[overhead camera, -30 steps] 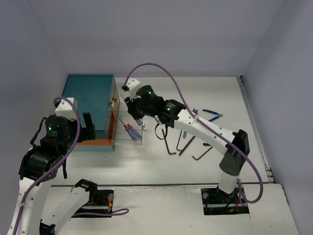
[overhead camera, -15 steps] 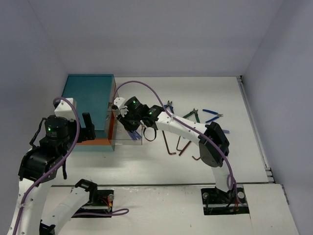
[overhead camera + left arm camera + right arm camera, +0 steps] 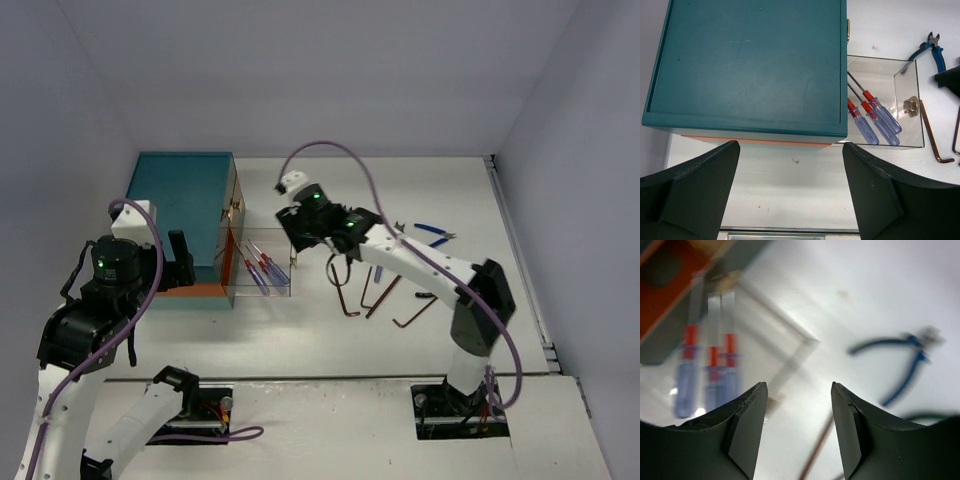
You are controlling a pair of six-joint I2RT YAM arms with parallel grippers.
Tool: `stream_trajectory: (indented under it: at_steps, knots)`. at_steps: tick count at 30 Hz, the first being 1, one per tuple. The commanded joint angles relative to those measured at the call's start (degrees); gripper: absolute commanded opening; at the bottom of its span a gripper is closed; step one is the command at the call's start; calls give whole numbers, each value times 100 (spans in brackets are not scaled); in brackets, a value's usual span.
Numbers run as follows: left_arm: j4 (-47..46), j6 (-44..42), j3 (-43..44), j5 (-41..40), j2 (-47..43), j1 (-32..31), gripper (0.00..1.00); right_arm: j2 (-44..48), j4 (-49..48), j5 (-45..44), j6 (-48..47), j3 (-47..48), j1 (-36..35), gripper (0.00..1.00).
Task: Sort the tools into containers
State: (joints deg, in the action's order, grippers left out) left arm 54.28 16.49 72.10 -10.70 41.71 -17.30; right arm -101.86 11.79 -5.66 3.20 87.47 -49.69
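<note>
The teal chest (image 3: 180,200) stands at the left, with one clear drawer (image 3: 284,292) pulled out to its right. Three blue-and-red screwdrivers (image 3: 262,268) lie in it; they also show in the left wrist view (image 3: 874,119) and, blurred, in the right wrist view (image 3: 710,375). My right gripper (image 3: 292,232) is open and empty above the drawer's far right corner (image 3: 805,347). My left gripper (image 3: 185,262) is open and empty over the chest's front edge (image 3: 750,65). Dark hex keys (image 3: 345,295) and blue pliers (image 3: 432,233) lie on the table to the right.
The drawer's brass knob (image 3: 911,106) faces right, with a hex key (image 3: 932,135) just beyond it. More hex keys (image 3: 412,312) lie near the right arm. Blue pliers (image 3: 932,47) lie to the right of the drawer. White walls enclose the table.
My right gripper dipped into the drawer with a screwdriver, let it go, and has pulled back up and to the right, open. The left arm has not moved.
</note>
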Motion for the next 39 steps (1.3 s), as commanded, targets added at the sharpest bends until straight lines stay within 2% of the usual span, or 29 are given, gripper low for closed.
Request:
stream_trajectory:
  at_steps: [1,5,8,14,32,37,39]
  knots:
    - [-163,-76,244,40,90,-29,81,1238,-151,-1490,1210,-916,1139,49]
    - [-172,-58,244,86,92,-37,81,1695,-142,-1499,1992,-1957,1964,44]
    - [-172,-67,244,112,118,-45,81,1668,-151,-1321,2132,-2410,2213,42]
    - [-164,-58,235,192,197,-45,81,1179,-151,-893,2227,-2454,2412,34]
    - [-163,-67,175,156,155,-45,81,-161,-357,-669,3005,-2471,2418,33]
    - [-146,-79,173,124,141,-45,81,-206,-382,-785,3096,-2550,2415,21]
    - [-146,-85,173,112,130,-45,81,-184,-383,-875,3087,-2606,2421,13]
